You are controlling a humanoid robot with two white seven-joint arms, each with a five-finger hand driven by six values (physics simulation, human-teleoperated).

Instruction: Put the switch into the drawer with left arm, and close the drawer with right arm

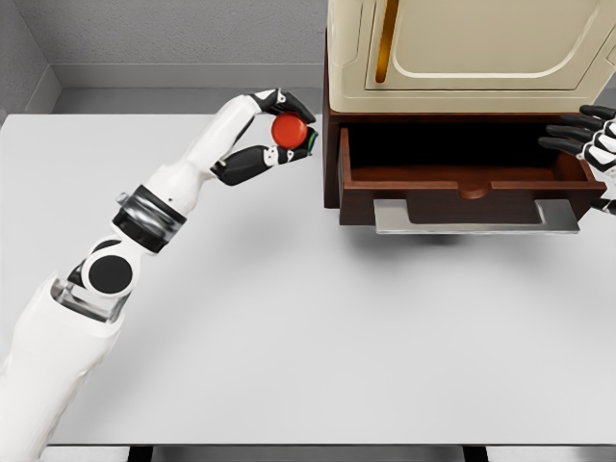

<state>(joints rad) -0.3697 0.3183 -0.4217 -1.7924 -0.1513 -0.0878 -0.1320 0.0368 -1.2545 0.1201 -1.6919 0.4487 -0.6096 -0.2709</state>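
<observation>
Head view, one frame. I see the left arm reaching in from the lower left, stretched diagonally across the white desk (289, 337) toward the cabinet. The left hand (272, 135) is pinching the switch (291, 130): a round red piece with a small green part on its right side, caught between the black fingertips above and the thumb below. The switch is held up off the desk, just left of the cabinet's side wall and level with the drawer opening, still outside the drawer.

The drawer (467, 183) stands pulled out, dark brown wood. Its inside is in shadow and I make out nothing lying in it. A rounded knob sits at the middle of its front edge. Under the front I note a flat grey plate (476, 217) jutting forward.

Above the drawer sits a cream-coloured cabinet body (472, 48) with a rounded panel and an amber strip running down near its left side.

The right hand (587, 135) shows only at the right picture edge, beside the drawer's right rear corner. Its black-tipped fingers (568, 130) point left, spread and relaxed, holding nothing. I cannot tell whether they touch the drawer's side.
</observation>
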